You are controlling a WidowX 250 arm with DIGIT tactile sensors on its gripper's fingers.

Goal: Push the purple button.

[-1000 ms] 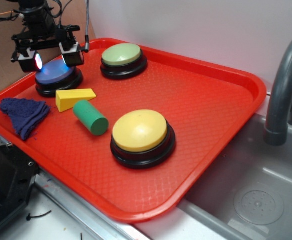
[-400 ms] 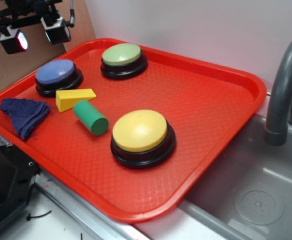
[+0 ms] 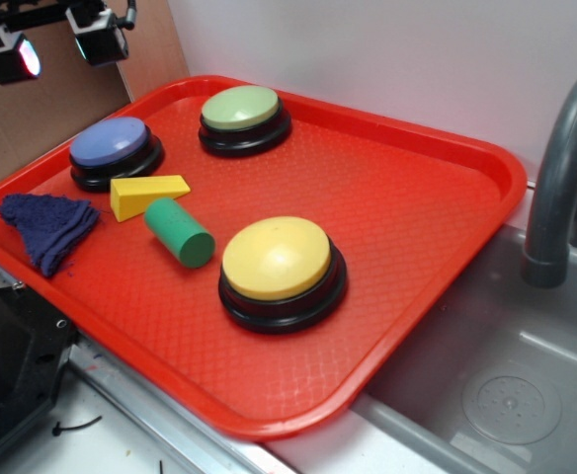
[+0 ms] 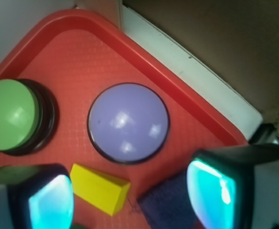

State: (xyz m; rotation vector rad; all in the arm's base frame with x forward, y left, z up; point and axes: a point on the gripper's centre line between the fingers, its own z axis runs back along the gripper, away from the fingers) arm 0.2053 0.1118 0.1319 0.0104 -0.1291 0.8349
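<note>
The purple button (image 3: 113,144) (image 4: 128,121), a blue-purple dome on a black base, sits at the back left of the red tray (image 3: 417,197). My gripper (image 3: 53,44) (image 4: 130,202) hangs high above it and a little to the left, well clear of the dome. Its two fingers stand wide apart with nothing between them, and their pads (image 4: 211,193) glow cyan in the wrist view. The button is unlit.
A pale green button (image 3: 241,109) sits behind, a larger yellow button (image 3: 279,259) near the tray's middle. A yellow wedge (image 3: 147,194), green cylinder (image 3: 179,232) and dark blue cloth (image 3: 47,224) lie in front of the purple button. A sink and grey faucet (image 3: 565,168) are to the right.
The gripper has risen from the purple button's top to high above it and drifted left. The button's glow seen a second ago is gone.
</note>
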